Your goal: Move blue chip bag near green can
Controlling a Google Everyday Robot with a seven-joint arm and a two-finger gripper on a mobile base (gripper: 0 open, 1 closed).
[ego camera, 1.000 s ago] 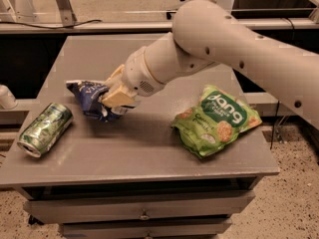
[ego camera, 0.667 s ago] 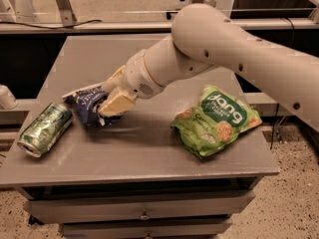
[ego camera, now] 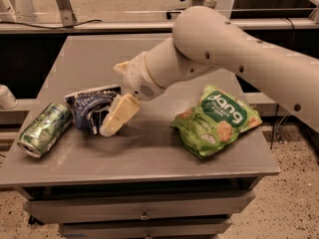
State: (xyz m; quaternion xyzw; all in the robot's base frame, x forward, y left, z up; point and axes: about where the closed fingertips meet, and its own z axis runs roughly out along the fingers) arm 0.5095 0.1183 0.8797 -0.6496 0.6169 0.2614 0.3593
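The blue chip bag (ego camera: 88, 105) is crumpled, dark blue with white markings, and rests on the grey table (ego camera: 149, 153) at the left. My gripper (ego camera: 103, 124) is at the bag's right side and open; one cream finger (ego camera: 119, 116) shows in front and the other is hidden behind the bag. The green can (ego camera: 44, 129) lies on its side just left of the bag, almost touching it, with its silver end toward the table's front left corner.
A bright green "jang" snack bag (ego camera: 217, 121) lies on the right half of the table. My white arm (ego camera: 234, 59) reaches in from the upper right over the table. A drawer front (ego camera: 144, 208) sits below the table's front edge. A railing runs behind.
My gripper has opened and let go of the blue chip bag near the green can. The bag now sits right beside the can. The can and the green snack bag have not moved.
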